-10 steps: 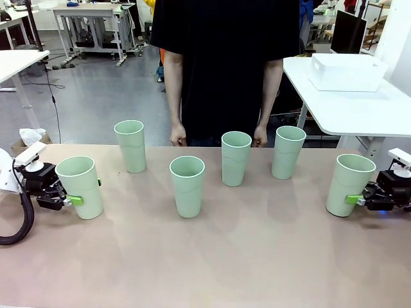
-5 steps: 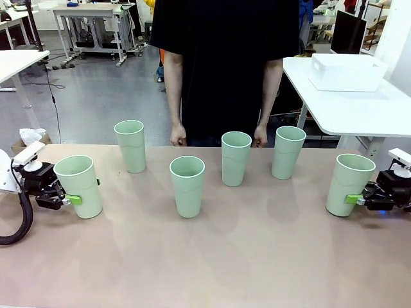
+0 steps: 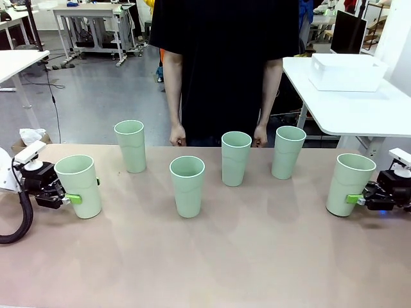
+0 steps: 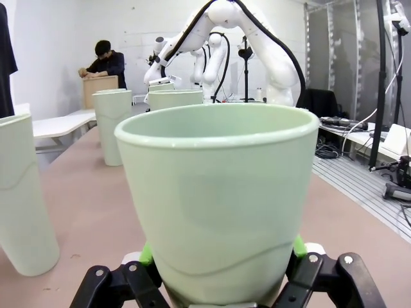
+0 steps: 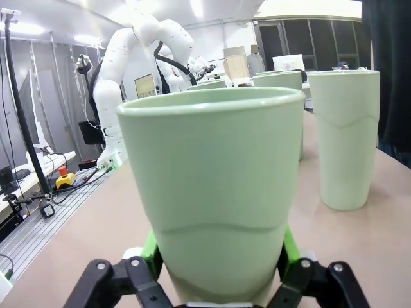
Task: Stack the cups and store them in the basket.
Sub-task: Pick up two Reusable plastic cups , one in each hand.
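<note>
Six pale mint-green cups stand upright on the tan table. My left gripper point(image 3: 67, 199) is shut on the leftmost cup point(image 3: 80, 186), green pads pressed against both sides low on its wall point(image 4: 218, 192). At the far right, my right gripper point(image 3: 354, 199) is shut on the rightmost cup point(image 3: 349, 184), which looms large in the right wrist view point(image 5: 215, 192). Between them stand several free cups: one at the back left point(image 3: 131, 145), one nearer the middle point(image 3: 187, 186), and two at the back point(image 3: 236, 158) point(image 3: 288, 151). The white basket point(image 3: 347, 72) sits on a side table at the far right.
A person in a black shirt stands at the far edge, hands point(image 3: 178, 136) point(image 3: 260, 136) hanging just behind the back cups. The white side table point(image 3: 334, 109) holding the basket lies beyond the table's right corner. The near half of the table is bare.
The left gripper and its cup have shifted very slightly to the left. The right gripper, the other cups and the person have stayed put.
</note>
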Robot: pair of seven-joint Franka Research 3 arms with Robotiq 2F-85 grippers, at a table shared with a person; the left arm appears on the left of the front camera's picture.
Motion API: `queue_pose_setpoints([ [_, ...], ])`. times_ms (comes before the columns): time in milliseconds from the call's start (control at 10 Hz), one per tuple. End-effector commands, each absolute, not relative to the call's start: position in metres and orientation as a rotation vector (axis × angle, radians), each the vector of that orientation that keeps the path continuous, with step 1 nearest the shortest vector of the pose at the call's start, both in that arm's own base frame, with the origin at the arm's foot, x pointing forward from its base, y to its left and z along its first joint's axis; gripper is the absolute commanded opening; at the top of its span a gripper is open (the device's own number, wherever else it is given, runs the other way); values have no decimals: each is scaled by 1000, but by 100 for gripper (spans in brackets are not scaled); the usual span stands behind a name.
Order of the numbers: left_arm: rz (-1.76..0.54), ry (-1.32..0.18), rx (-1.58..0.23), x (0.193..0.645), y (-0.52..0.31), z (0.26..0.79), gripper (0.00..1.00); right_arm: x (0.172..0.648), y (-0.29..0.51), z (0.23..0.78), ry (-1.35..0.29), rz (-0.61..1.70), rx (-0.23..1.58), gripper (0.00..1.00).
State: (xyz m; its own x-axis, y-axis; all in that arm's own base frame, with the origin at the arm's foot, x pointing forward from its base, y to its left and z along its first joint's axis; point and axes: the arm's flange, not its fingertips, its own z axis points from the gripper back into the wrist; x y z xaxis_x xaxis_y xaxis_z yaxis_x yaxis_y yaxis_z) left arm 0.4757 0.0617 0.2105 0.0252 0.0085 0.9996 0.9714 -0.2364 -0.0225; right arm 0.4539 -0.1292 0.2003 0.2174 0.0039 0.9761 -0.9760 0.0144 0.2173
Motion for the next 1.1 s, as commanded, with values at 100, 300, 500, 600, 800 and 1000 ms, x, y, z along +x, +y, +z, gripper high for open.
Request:
queue_pose_setpoints([
  [100,-1358,-1111,-1356,470,58,239,85,454,-120,242,-1118,1008,1232,84],
  [300,-1353,-1164,-1321,461,58,271,85,450,-115,280,-1180,987,1201,84],
  [500,-1346,-1226,-1308,450,57,299,85,441,-104,312,-1215,975,1174,84],
  [600,-1330,-1269,-1300,443,56,313,85,435,-97,325,-1238,963,1152,84],
  [800,-1304,-1329,-1259,427,60,342,85,417,-84,351,-1293,942,1137,84],
  [1000,-1287,-1352,-1249,425,46,359,85,410,-65,359,-1311,917,1113,84],
])
